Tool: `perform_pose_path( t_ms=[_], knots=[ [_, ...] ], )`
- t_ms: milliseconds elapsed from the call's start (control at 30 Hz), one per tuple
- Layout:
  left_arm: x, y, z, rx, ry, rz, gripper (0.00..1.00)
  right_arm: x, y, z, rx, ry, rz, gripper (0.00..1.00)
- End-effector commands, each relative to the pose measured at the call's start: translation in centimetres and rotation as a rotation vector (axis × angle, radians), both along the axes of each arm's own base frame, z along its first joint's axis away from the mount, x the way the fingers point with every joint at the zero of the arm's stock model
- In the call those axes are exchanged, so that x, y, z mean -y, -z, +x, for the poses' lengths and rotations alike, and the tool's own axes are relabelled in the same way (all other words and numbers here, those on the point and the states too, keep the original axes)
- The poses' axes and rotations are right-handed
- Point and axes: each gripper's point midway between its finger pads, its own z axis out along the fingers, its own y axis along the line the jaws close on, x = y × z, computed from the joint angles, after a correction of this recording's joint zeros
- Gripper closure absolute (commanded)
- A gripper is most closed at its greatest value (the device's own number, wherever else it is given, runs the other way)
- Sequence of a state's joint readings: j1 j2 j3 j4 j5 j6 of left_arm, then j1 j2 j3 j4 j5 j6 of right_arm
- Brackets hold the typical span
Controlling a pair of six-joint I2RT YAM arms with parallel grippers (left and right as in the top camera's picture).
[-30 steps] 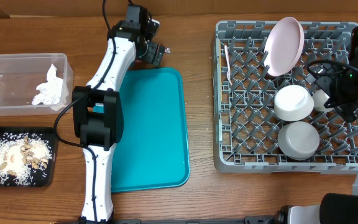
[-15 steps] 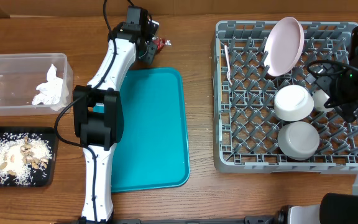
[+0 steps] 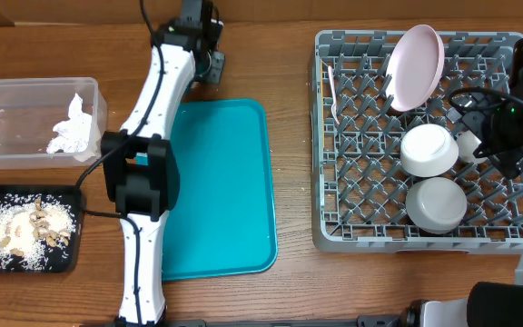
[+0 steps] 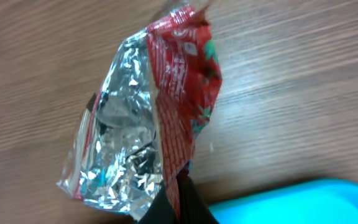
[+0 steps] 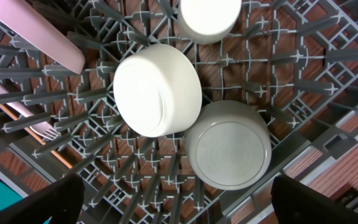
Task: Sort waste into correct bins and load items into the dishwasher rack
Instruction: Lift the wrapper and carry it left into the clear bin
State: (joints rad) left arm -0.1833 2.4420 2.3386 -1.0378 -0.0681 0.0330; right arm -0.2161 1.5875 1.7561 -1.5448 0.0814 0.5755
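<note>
Wood-grain tabletop (image 3: 291, 292), far side beyond teal tray (image 3: 225, 200): pinching one foil wrapper (image 4: 160, 118) by its edge in the tightly shut left hand (image 3: 209, 56), presumably bound for the clear tub (image 3: 7, 88) beside one napkin (image 3: 73, 132). Hovering over the dishwasher rack (image 3: 330, 241) with right hand (image 5: 176, 186) spread wide, holding nothing. Racked: two bowls (image 5: 157, 90) upturned for draining, one plate (image 3: 414, 65) on edge, one cup (image 5: 209, 15), one fork (image 3: 332, 91).

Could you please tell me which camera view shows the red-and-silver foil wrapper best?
The left wrist view: the foil wrapper fills the frame, red print and crinkled silver clear, pinched at its lower edge. Overhead, the left tool hides it. The right wrist view shows only the loaded dishwasher rack.
</note>
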Motion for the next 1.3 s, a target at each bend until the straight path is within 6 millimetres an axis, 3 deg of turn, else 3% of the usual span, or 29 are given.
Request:
perform_pose_path(
  t_ms=[0, 100, 200, 367, 567, 733, 967, 1267],
  knots=[
    [-0.3, -11.8, -0.2, 0.204, -0.088, -0.069, 0.96, 0.1, 0.0, 0.0, 0.004, 0.0, 0.0, 0.0],
    [-2.2, -16.3, -1.8, 0.262, -0.185, -0.095, 0.96, 0.1, 0.0, 0.0, 0.004, 0.0, 0.0, 0.0],
    [-6.6, -20.2, -4.4, 0.312, -0.42, -0.105, 0.96, 0.1, 0.0, 0.0, 0.004, 0.0, 0.0, 0.0],
    [-13.7, -22.3, -8.3, 0.315, -0.735, -0.137, 0.96, 0.1, 0.0, 0.0, 0.004, 0.0, 0.0, 0.0],
    [-22.1, -20.0, -12.2, 0.213, -1.016, -0.122, 0.96, 0.1, 0.0, 0.0, 0.004, 0.001, 0.001, 0.0],
    [-27.5, -17.7, -14.8, 0.153, -1.187, -0.113, 0.96, 0.1, 0.0, 0.0, 0.004, 0.001, 0.001, 0.0],
    [-31.7, -14.2, -16.5, 0.097, -1.289, -0.093, 0.96, 0.1, 0.0, 0.0, 0.004, 0.0, 0.0, 0.0],
    [-33.6, -10.2, -14.8, 0.123, -1.265, -0.08, 0.96, 0.1, 0.0, 0.0, 0.004, 0.0, 0.0, 0.0]
  ],
)
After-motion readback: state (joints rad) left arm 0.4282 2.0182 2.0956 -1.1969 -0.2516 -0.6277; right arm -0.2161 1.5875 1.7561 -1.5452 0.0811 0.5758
